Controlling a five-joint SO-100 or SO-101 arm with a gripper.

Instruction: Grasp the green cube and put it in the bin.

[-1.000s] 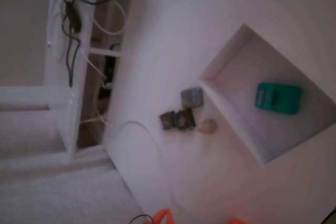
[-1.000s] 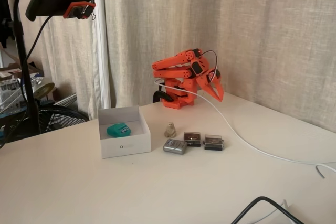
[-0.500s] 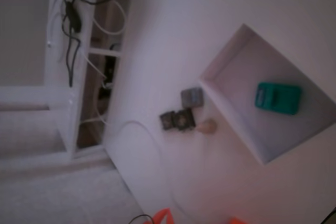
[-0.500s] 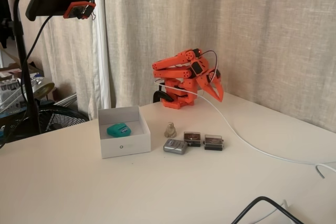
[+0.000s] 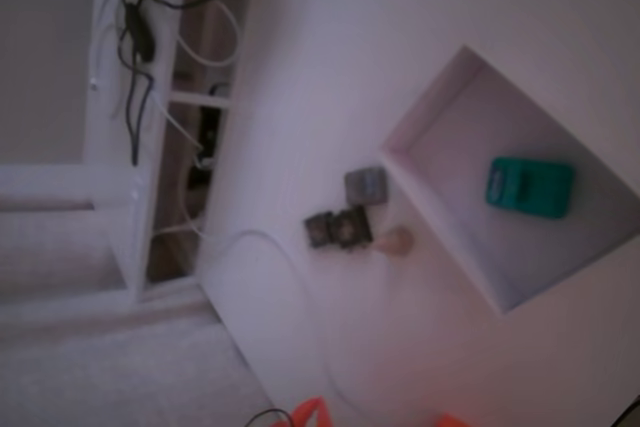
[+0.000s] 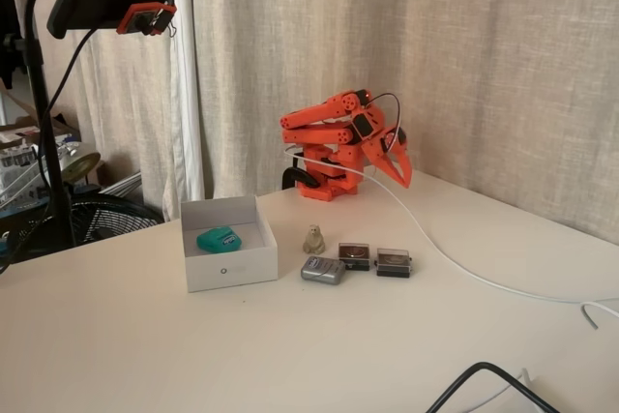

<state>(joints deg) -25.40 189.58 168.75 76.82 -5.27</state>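
Observation:
The green cube lies flat on the floor of the bin, a white shallow box on the table's left part in a fixed view. The orange arm is folded up at the table's back edge, far from the box. Its gripper hangs with the fingers pointing down and the tips together, shut and holding nothing. In the other fixed view only two orange bits of the arm show at the bottom edge.
Right of the box stand a beige figurine, a silver block and two dark grey square pieces. A white cable crosses the table. A black cable lies front right. A camera stand rises at left.

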